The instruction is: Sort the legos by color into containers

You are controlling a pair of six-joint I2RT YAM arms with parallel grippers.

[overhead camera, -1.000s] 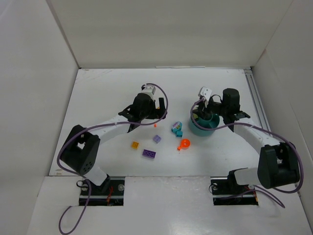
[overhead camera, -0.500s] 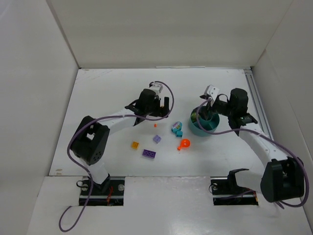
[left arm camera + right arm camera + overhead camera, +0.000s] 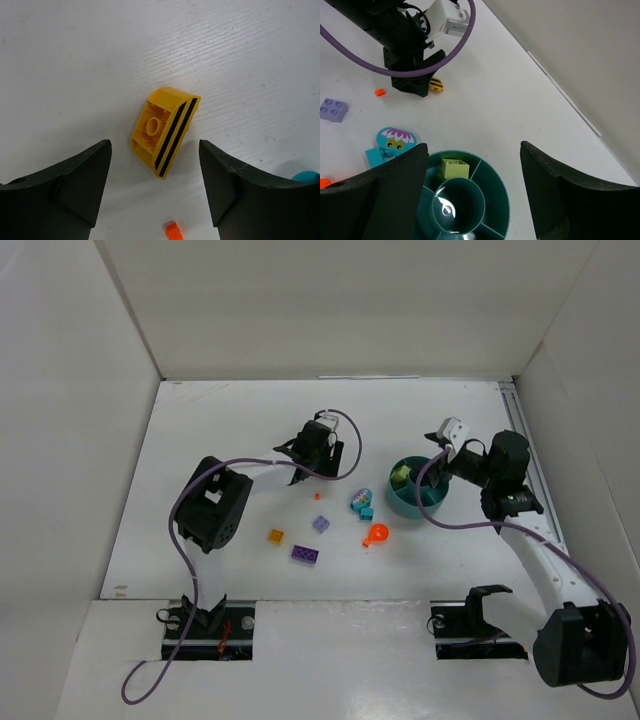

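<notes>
In the left wrist view, a yellow lego with two black stripes lies on its side on the white table. My left gripper hangs over it, open, with a gap on each side. A tiny red-orange lego lies just below. The teal bowl has curved dividers, and one outer compartment holds a light green lego. My right gripper is open and empty above the bowl's far rim. From above, the left gripper is left of the bowl, and the right gripper is at its right.
Loose on the table in front of the bowl lie a cyan flower piece, an orange round piece, a lavender brick, a purple brick and an orange-yellow brick. White walls enclose the table on three sides.
My right gripper has pulled back to the right, away from the bowl, leaving the light green lego in it. My left gripper has shifted to the right.
</notes>
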